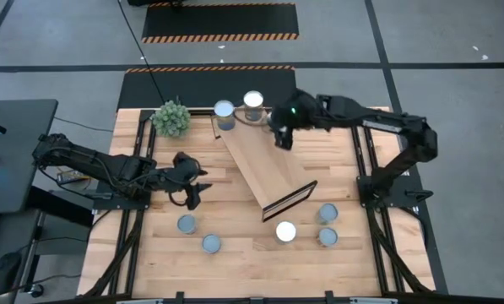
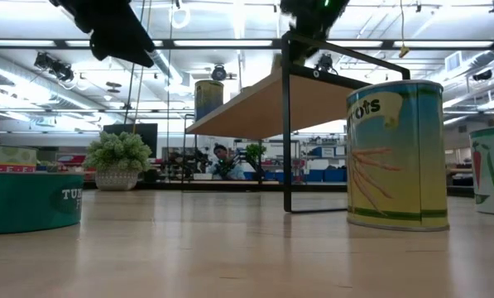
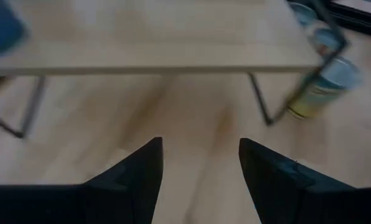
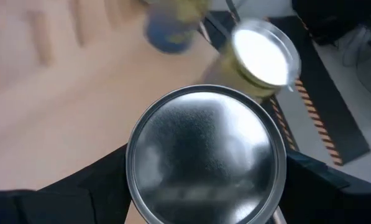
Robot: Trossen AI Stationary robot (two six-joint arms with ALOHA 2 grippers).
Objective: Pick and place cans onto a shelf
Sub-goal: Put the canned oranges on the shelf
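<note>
The light-wood shelf (image 1: 264, 165) lies diagonally at the table's middle; it also shows in the low view (image 2: 263, 103) and the left wrist view (image 3: 160, 43). Two cans (image 1: 224, 110) (image 1: 253, 101) stand at its far end. My right gripper (image 1: 283, 137) hovers over the shelf's far part, shut on a silver-topped can (image 4: 204, 155). My left gripper (image 1: 194, 191) is open and empty left of the shelf, its fingers (image 3: 135, 180) spread above bare table. Several cans stand near the front: two at left (image 1: 186, 224) (image 1: 211, 244), three at right (image 1: 285, 230) (image 1: 327, 213) (image 1: 327, 236).
A green spiky plant ball (image 1: 171, 118) sits at the back left, beside the shelf's far end. A tall labelled can (image 2: 395, 157) and a low teal can (image 2: 27, 199) stand close to the low camera. A person (image 2: 222, 157) sits in the room behind.
</note>
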